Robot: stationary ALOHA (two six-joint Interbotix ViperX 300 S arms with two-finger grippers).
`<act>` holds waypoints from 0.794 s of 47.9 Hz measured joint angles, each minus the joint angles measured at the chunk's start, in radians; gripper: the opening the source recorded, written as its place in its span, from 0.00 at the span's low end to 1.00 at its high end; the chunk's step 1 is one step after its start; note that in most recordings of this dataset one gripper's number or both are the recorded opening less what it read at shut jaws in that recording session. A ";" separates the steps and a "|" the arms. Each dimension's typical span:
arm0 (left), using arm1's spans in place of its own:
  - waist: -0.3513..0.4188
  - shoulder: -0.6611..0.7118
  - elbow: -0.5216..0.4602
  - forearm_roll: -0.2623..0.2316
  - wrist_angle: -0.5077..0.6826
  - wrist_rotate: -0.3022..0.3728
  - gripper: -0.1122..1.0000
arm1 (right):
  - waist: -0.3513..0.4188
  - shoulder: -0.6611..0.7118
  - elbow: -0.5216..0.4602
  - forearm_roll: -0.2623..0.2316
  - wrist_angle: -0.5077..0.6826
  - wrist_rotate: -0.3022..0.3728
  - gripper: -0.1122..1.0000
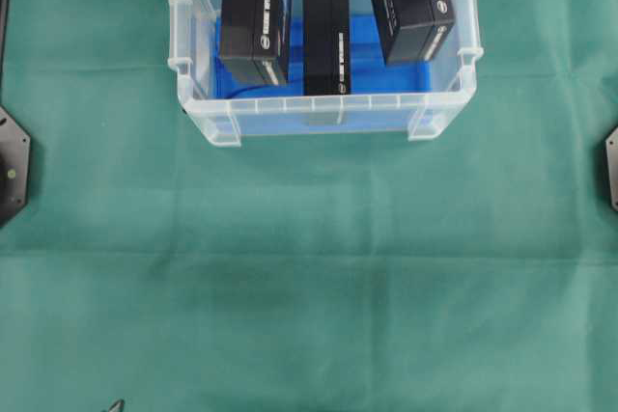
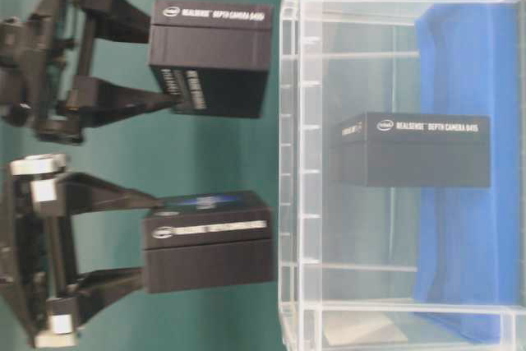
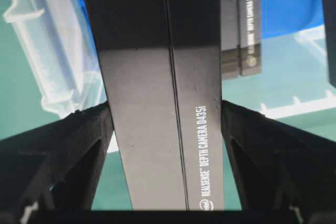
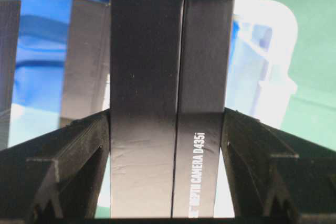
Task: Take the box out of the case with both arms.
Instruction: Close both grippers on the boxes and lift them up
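I see the table [image 1: 309, 287] covered edge to edge by a green cloth, lightly creased, with a faint fold line running across the middle in the overhead view. Dark plates sit at its left and right edges. Nothing of the room beyond the cloth shows in any view.

The case [image 1: 319, 113] stands near the far side of the table, a clear plastic bin with a rimmed edge and a blue sheet [image 1: 372, 55] on its bottom. One black box [image 1: 325, 41] stands inside it on the blue sheet, roughly in the middle (its side reads "RealSense Depth Camera D415").

My left hand [image 3: 165, 129] is clamped on a second black box, the left box [image 1: 254, 21], its two black fingers [image 3: 79, 140] pressed against the box's opposite sides. My right hand [image 4: 168, 135] grips a third one, the right box [image 1: 410, 7], the same way, jaws spread about as wide as the box is thick.

In the table-level view (that camera is rolled on its side) both held boxes hang clear of the case's rim, apart from each other, with green cloth behind them. From overhead they sit over the case's left and right portions, flanking the one inside.
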 measured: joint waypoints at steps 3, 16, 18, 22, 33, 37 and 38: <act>0.005 0.000 -0.029 0.000 0.020 0.002 0.67 | 0.000 0.000 -0.032 -0.009 0.025 -0.005 0.68; 0.012 0.000 -0.138 0.005 0.100 0.028 0.67 | 0.000 0.000 -0.133 -0.032 0.098 -0.009 0.68; 0.012 0.002 -0.155 0.005 0.109 0.028 0.67 | 0.002 0.000 -0.143 -0.032 0.103 -0.009 0.68; 0.014 0.006 -0.179 0.005 0.118 0.029 0.67 | 0.002 0.000 -0.155 -0.032 0.110 -0.015 0.68; 0.015 0.015 -0.192 0.005 0.130 0.037 0.67 | 0.008 0.000 -0.156 -0.032 0.118 -0.017 0.68; 0.017 0.014 -0.193 0.005 0.138 0.037 0.67 | 0.008 0.000 -0.156 -0.032 0.118 -0.017 0.68; 0.015 0.014 -0.193 0.005 0.138 0.037 0.67 | 0.008 0.000 -0.156 -0.034 0.120 -0.017 0.68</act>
